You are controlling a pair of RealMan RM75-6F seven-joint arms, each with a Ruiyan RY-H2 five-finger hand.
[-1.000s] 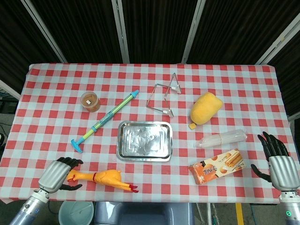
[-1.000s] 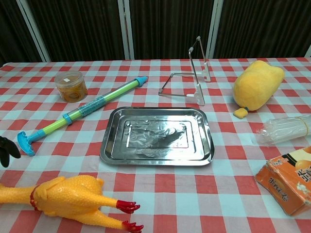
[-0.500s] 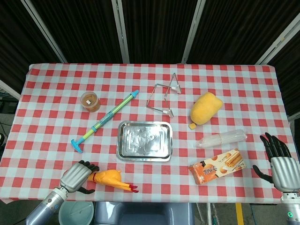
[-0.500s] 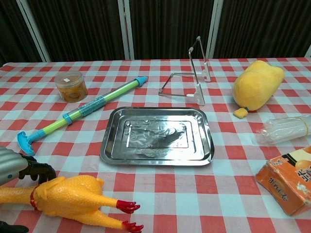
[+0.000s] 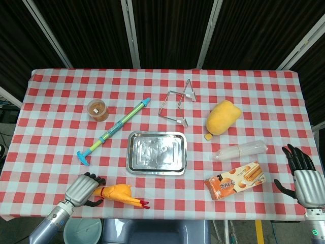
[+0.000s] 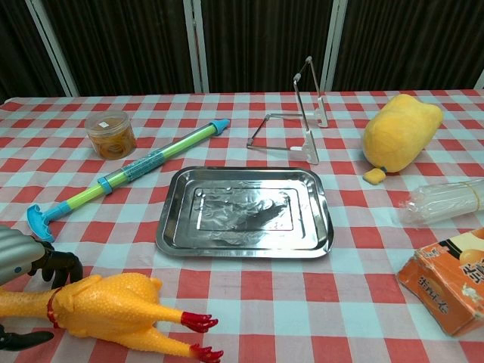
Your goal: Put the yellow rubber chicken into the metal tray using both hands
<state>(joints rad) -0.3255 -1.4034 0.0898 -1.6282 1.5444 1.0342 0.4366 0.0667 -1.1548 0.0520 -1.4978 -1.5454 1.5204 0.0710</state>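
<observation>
The yellow rubber chicken [image 5: 118, 193] [image 6: 106, 306] lies on the checked cloth at the near left edge, red feet pointing right. My left hand [image 5: 81, 189] [image 6: 19, 257] is at its neck end. The dark fingers [image 6: 60, 266] curve over the neck and the thumb sits below it, with small gaps still showing, and the chicken rests on the table. The metal tray [image 5: 131, 152] [image 6: 242, 247] stands empty at the table's middle, right of and beyond the chicken. My right hand [image 5: 304, 175] hangs at the far right edge, fingers spread and holding nothing. The chest view does not show it.
A blue-green water squirter [image 5: 112, 131] and an orange jar [image 5: 97, 109] lie left of the tray. Behind it stands a wire stand [image 5: 179, 104]. To the right are a yellow plush [image 5: 222, 117], a sleeve of plastic cups [image 5: 239, 150] and a snack box [image 5: 234, 181].
My left hand moved right along the near edge to the chicken's neck, then curled its fingers a little closer around it. The right hand barely moved. The chicken has not moved.
</observation>
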